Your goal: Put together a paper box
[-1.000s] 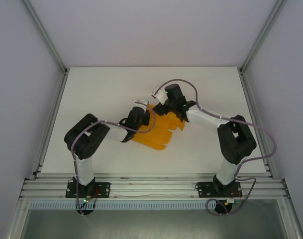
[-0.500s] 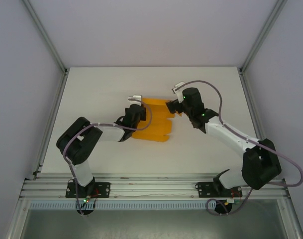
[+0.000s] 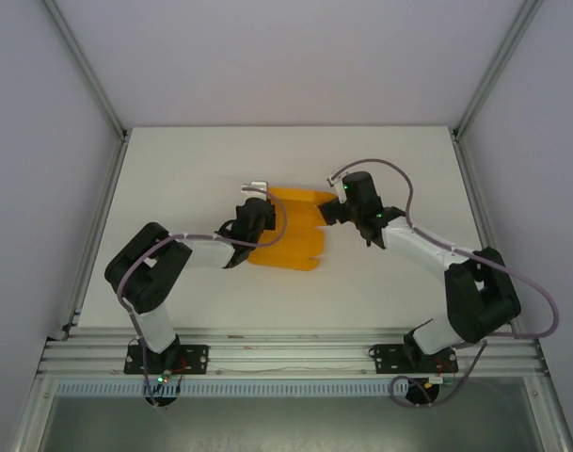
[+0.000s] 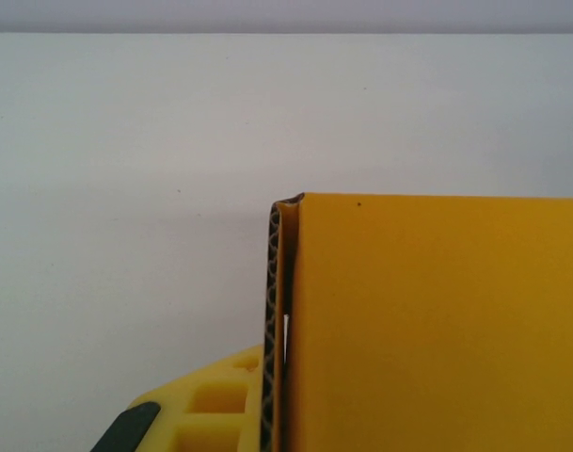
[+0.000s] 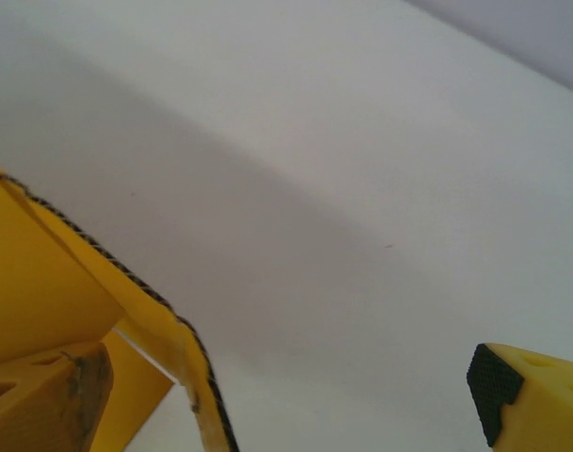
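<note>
The box (image 3: 291,235) is a thin, matte orange-yellow card, still a creased cut-out sheet. Its right edge is stepped by notches and flaps, and its far strip is folded up. It lies about the middle of the white surface (image 3: 173,169). Its long axis runs from the far side toward the arm bases, and the near end leans a little left.

The left pincer (image 3: 257,194) sits at the box's far-left corner with its fingers together, clamped on the raised edge. The right pincer (image 3: 326,209) is at the box's far-right corner with its fingers wide apart. A flap stands between them, close to one finger (image 5: 46,400), and whether it touches that finger I cannot tell. The other finger (image 5: 526,391) is well clear of the card.

From above, most of the outline and both arms show, but the card's thickness does not. The left wrist view shows the folded wall end-on, with its dark fluted core and doubled layer beside a yellow finger (image 4: 206,414). The right wrist view shows the flap's wavy cut edge, and that the flap stands tilted over the surface.
</note>
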Tool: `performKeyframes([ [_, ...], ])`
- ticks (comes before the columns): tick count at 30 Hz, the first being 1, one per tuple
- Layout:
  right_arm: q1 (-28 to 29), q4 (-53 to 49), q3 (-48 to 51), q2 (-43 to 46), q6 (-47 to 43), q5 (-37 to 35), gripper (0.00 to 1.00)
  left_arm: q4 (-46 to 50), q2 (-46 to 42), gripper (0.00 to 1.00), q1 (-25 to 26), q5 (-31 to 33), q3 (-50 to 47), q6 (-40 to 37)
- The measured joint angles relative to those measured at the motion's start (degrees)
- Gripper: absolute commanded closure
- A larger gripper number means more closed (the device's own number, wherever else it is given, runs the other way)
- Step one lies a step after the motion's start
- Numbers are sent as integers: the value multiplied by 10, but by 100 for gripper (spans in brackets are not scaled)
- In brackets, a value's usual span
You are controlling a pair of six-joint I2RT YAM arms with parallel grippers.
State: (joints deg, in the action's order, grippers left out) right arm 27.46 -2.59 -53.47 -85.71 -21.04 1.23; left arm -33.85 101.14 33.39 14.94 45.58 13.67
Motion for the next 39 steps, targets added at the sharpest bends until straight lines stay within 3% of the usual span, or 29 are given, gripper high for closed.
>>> performKeyframes([
  [8,1,104,7,-27,52,106,1,-3,-2,100,0,-28,0,24],
  [16,23,245,50,-39,141,23,0,-6,-3,100,-1,-32,0,65],
  [28,18,161,146,133,175,-77,0,20,-57,100,-1,-20,0,69],
  [39,2,116,175,126,211,-115,0,39,-64,100,-1,-20,0,69],
])
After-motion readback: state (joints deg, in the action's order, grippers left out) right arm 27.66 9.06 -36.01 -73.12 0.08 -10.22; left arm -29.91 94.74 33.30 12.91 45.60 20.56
